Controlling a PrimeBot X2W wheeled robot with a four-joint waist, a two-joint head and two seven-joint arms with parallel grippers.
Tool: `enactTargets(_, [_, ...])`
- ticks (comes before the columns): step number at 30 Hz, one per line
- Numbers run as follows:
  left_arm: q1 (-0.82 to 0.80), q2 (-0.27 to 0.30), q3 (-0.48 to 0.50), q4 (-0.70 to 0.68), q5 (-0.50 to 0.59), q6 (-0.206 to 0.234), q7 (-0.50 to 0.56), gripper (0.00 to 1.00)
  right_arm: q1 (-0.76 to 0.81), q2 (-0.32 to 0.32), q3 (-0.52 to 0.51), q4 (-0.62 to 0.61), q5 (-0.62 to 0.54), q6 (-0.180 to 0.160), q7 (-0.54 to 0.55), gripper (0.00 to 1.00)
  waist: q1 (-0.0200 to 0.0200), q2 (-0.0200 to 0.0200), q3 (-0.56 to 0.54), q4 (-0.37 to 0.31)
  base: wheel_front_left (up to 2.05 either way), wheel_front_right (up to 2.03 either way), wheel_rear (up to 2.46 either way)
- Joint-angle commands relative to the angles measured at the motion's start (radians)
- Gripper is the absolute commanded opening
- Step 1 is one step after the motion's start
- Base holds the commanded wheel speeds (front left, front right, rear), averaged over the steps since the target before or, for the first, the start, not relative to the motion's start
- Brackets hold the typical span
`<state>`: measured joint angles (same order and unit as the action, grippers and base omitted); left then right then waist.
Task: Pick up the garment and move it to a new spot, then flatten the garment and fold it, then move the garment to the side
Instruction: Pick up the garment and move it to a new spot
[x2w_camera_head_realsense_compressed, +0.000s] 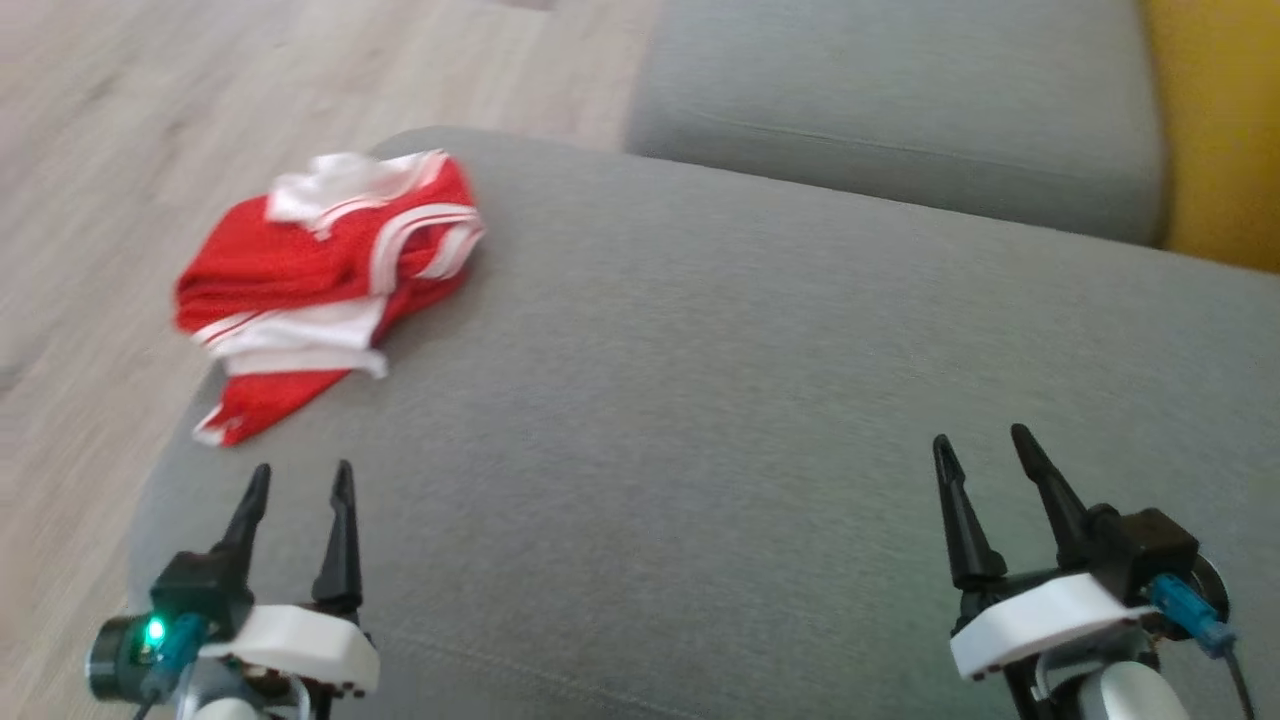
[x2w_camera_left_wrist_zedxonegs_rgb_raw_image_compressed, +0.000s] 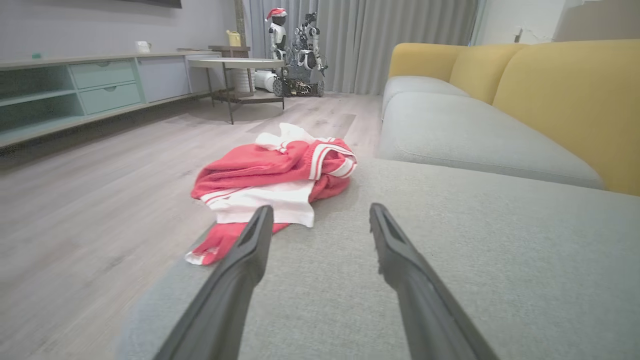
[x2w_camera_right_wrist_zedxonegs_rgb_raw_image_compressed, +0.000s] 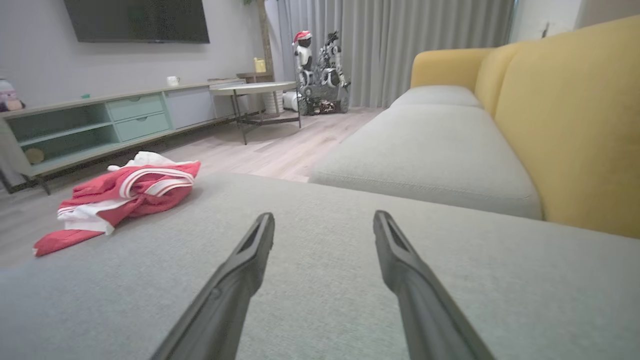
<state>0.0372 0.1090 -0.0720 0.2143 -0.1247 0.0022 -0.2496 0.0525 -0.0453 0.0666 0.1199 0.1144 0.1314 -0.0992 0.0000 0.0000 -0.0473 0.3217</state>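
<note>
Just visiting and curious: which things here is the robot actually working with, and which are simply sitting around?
For the job:
red and white garment, crumpled at the grey seat cushion's corner
left gripper and right gripper, both open and empty

Just around:
yellow sofa back
round table
robot in a Santa hat
TV
sideboard

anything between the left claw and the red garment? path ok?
Nothing visible in the way. The left claw is open and points toward the red garment, with only grey cushion surface between them. The garment lies crumpled at the cushion's left edge, one end drooping over it.
</note>
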Motion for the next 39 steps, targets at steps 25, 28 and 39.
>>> enactTargets(25, [-0.048,0.005,0.071,-0.062,-0.003,0.009,-0.012,1.00,-0.043,-0.005,0.048,-0.048,0.016,-0.001,0.009,1.00,0.0000,0.0000,0.021,0.149,0.00,0.00,0.00])
enactTargets(28, [-0.064,0.007,0.072,-0.058,-0.002,0.005,-0.012,1.00,-0.047,-0.005,0.050,-0.056,0.012,-0.001,0.018,1.00,0.0000,0.0000,0.034,0.139,0.00,0.00,0.00])
enactTargets(39, [-0.235,0.003,0.115,-0.006,-0.022,-0.008,-0.012,1.00,-0.115,-0.051,0.064,-0.150,-0.019,-0.001,0.091,1.00,0.0000,0.0000,0.226,0.056,0.00,0.00,0.00])
